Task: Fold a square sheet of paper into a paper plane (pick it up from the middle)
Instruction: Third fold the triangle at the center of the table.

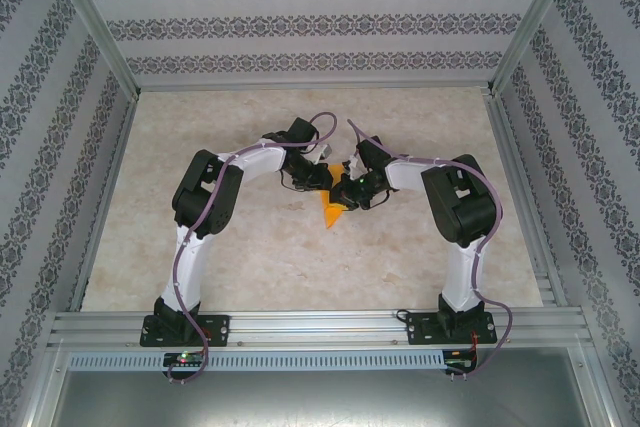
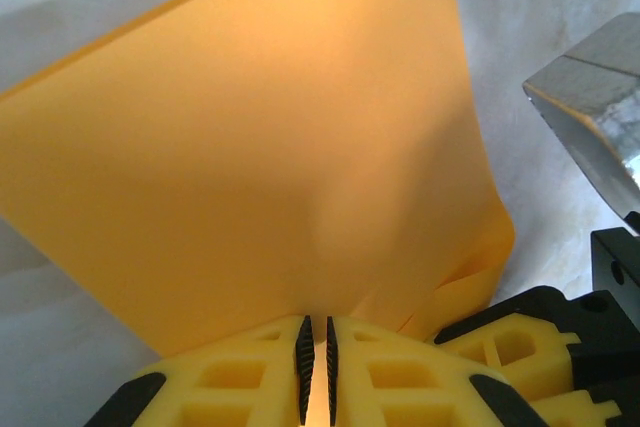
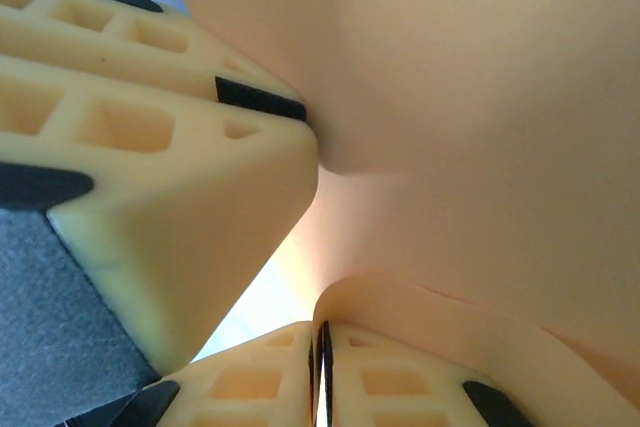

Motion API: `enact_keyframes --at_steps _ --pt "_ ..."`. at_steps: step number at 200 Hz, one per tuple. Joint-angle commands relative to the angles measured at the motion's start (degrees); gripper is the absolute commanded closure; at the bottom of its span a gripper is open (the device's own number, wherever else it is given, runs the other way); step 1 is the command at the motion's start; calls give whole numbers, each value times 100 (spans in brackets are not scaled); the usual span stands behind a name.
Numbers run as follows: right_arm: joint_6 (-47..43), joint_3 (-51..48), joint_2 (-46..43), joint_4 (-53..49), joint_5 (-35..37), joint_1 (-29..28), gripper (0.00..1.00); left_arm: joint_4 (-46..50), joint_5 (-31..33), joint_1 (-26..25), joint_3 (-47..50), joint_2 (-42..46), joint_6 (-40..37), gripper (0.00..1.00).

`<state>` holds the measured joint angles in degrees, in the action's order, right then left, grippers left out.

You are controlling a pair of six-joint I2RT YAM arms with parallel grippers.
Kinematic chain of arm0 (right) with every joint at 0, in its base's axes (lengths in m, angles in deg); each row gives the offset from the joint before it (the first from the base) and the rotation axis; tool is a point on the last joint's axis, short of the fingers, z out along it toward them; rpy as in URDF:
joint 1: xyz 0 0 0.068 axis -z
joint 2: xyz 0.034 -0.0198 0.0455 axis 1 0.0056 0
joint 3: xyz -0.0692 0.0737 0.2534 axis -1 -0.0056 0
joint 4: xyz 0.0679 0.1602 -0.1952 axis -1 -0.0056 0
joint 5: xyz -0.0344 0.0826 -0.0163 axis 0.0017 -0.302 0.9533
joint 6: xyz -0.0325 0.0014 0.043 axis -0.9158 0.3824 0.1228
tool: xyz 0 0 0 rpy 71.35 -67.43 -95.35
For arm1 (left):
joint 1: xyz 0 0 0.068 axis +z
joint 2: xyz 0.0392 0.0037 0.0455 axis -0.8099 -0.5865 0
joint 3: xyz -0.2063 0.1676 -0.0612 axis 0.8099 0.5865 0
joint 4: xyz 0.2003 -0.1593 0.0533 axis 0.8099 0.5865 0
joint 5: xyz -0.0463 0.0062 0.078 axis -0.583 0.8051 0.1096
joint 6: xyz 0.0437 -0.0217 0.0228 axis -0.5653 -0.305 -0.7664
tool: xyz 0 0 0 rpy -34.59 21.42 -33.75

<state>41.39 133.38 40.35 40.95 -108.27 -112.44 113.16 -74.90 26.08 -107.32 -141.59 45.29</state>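
Presently, item by item, each placed relative to the left gripper.

1. Left gripper [image 1: 320, 184] [image 2: 316, 357]: yellow two-finger tool with black ribbed pads. Its jaws stand almost together, leaving only a thin slit, and they pinch the near edge of the paper.

2. Sheet of paper [image 1: 330, 211] [image 2: 260, 147] [image 3: 480, 97]: plain orange-yellow, unmarked. In the left wrist view it rises out of the left gripper as a broad, smooth panel, gently bowed, with a few overlapping layers bunched just to the gripper's right. From above, a small pointed orange piece hangs just below the left gripper, tip toward the arm bases.

3. Right gripper [image 1: 346, 195] [image 3: 320, 377]: same yellow build. It sits just beside the left gripper, on its right, the two tools nearly touching. Its jaws are drawn narrow and nip a curled edge of the same paper, which loops up and over from the slit.

4. Shiny metal piece [image 2: 590, 97]: grey and angular, up and to the right of the left gripper; what it belongs to cannot be told.

5. Table [image 1: 250, 267]: pale marbled surface lying beneath the left gripper, which hovers over its middle.
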Motion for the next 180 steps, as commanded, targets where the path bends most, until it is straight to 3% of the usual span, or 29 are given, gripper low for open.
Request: enact_keyframes --at_steps 1,71,180 --pt "-142 58 143 -185 210 -73 87 425 243 -2 225 -295 -171 82" --pt "-198 52 222 -256 278 -79 84 428 222 4 187 -290 -158 82" --pt "-179 -256 125 35 278 -79 60 565 356 193 -8 407 -36 78"
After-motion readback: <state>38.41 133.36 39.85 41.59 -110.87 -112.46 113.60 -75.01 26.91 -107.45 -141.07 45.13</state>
